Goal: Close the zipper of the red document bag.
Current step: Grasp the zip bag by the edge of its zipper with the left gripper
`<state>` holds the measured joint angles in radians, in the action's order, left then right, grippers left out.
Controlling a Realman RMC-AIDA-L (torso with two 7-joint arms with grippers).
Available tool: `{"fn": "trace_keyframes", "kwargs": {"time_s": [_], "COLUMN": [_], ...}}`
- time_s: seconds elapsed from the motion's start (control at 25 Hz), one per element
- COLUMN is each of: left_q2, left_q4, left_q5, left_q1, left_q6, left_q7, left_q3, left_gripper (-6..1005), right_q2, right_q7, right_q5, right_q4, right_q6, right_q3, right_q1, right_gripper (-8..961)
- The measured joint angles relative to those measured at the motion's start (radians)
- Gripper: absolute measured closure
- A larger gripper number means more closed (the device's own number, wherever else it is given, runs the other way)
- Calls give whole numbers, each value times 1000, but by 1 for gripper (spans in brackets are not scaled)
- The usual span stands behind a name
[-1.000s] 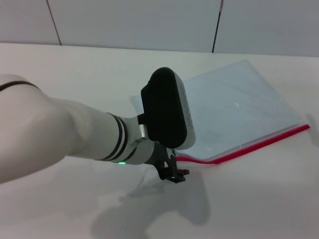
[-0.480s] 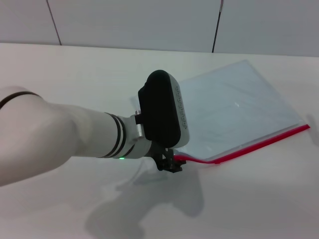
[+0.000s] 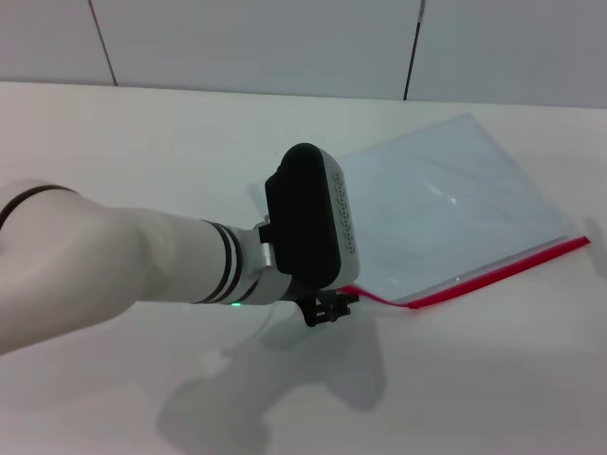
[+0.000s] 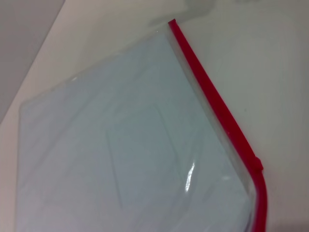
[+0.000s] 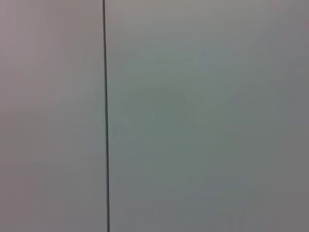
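Observation:
The red document bag lies flat on the white table, a translucent pale-blue pouch set at an angle right of centre. Its zipper is the red strip along the near long edge. My left gripper hangs at the left end of that strip, right at the bag's near corner, under the black wrist housing. In the left wrist view the bag fills the picture with the zipper along its edge and a small red bump on it. The right gripper is out of view.
The white table runs back to a pale panelled wall. My left forearm crosses the near left of the table. The right wrist view shows only a wall panel with a dark seam.
My left gripper has moved a little away from me and come up against the left end of the red zipper. The bag has stayed in place.

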<state>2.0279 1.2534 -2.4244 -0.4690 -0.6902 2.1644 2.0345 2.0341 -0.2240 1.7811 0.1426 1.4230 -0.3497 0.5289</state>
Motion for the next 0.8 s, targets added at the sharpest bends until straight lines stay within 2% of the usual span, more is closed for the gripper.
{"fn": "trace_keyframes", "kwargs": {"time_s": [0.32, 0.52, 0.8], "left_q2": [2, 2, 2], "left_q4": [-33, -35, -59], "left_q5": [9, 9, 3], "left_q1": [-13, -13, -13], "left_q6": [33, 35, 60], "left_q7": [-1, -1, -1], "left_q3": [25, 29, 29], "left_gripper": [535, 713, 891], "right_q2": [0, 0, 0], "right_q7": [0, 0, 0], "right_q5": [-2, 1, 4], "right_q4": [0, 0, 0], "right_q6": [2, 2, 2], "right_q3": [0, 0, 0], "right_q1": [-2, -4, -4], "right_gripper": [217, 217, 217]}}
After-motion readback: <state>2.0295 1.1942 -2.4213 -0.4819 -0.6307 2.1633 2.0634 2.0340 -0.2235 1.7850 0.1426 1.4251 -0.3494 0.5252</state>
